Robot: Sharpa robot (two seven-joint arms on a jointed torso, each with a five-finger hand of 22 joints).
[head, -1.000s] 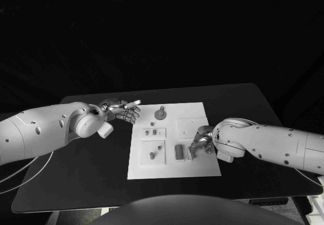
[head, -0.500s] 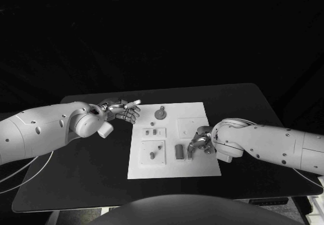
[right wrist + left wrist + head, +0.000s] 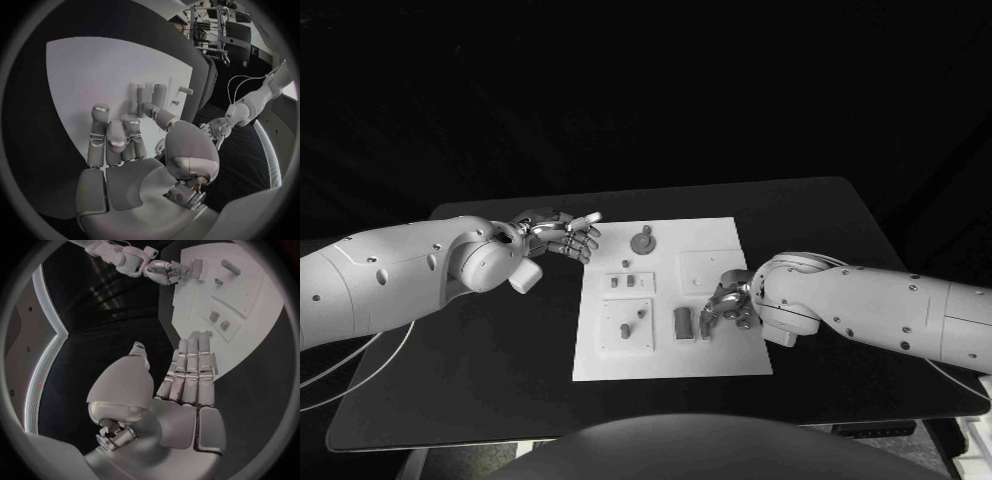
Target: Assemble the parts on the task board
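My right hand hovers over the task board beside a grey part — whether it grips anything I cannot tell. My left hand hovers empty, fingers straight — wrist view.

Two white rounded arms, left hand, right hand, silver fingers
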